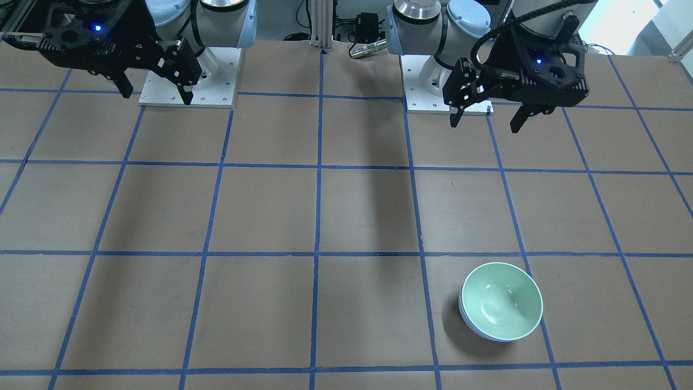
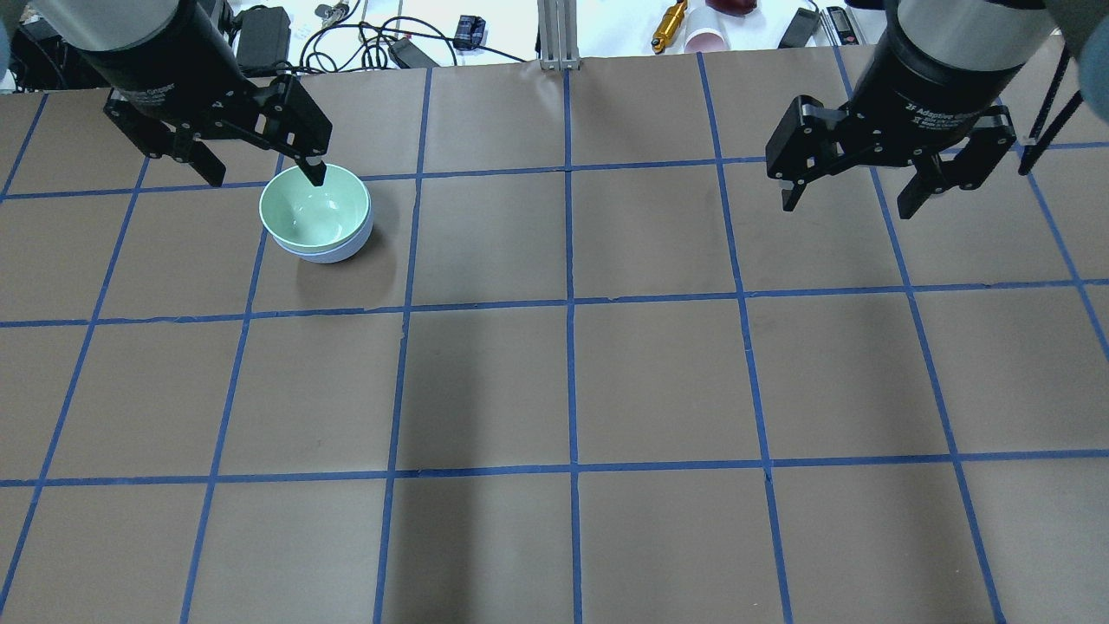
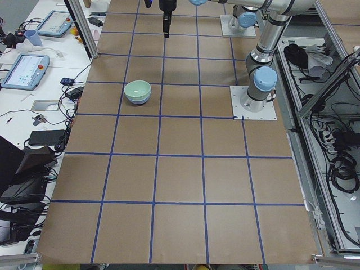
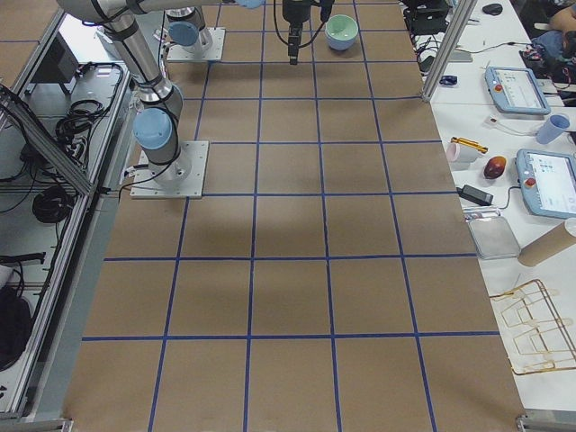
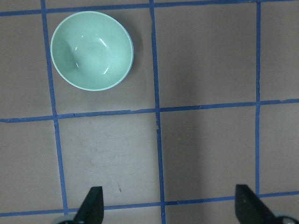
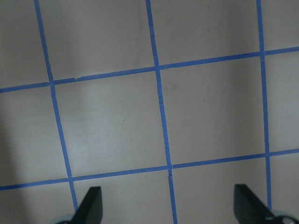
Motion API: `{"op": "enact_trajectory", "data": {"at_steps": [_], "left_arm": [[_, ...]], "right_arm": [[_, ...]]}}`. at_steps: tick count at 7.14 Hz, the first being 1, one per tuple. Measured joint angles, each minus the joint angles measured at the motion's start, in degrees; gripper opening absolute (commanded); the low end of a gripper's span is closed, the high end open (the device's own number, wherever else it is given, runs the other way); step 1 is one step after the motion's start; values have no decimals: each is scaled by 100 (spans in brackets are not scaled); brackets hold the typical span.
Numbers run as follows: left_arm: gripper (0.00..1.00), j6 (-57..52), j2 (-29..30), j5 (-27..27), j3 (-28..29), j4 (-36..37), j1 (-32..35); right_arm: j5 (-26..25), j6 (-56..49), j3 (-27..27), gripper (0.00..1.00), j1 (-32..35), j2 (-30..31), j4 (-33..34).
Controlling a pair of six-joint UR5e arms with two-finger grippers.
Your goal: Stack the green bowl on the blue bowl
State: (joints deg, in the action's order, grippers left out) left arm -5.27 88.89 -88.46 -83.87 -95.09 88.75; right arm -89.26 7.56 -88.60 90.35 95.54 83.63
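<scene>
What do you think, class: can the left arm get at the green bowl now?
Probably yes: the green bowl sits uncovered in the blue bowl on its side, and the left gripper hangs open nearby.

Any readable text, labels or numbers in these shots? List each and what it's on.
"2F Adaptive": white print on the black collar of the right tool, overhead view; the rest of that print is too blurred to read.
Left tool: similar white print on its collar in the overhead view, too blurred to read.
Tablets on the side benches: screen text too small to read.
Green bowl and blue bowl: no text.
</scene>
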Motion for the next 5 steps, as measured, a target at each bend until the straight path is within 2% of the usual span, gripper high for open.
{"op": "enact_trajectory", "data": {"at_steps": [3, 5], "left_arm": [[100, -68, -102, 7, -107, 143, -33], [100, -188, -47, -2, -121, 551, -76]], "right_arm": [[-3, 0, -3, 100, 0, 0, -3], [-4, 0, -7, 100, 0, 0, -3]]}}
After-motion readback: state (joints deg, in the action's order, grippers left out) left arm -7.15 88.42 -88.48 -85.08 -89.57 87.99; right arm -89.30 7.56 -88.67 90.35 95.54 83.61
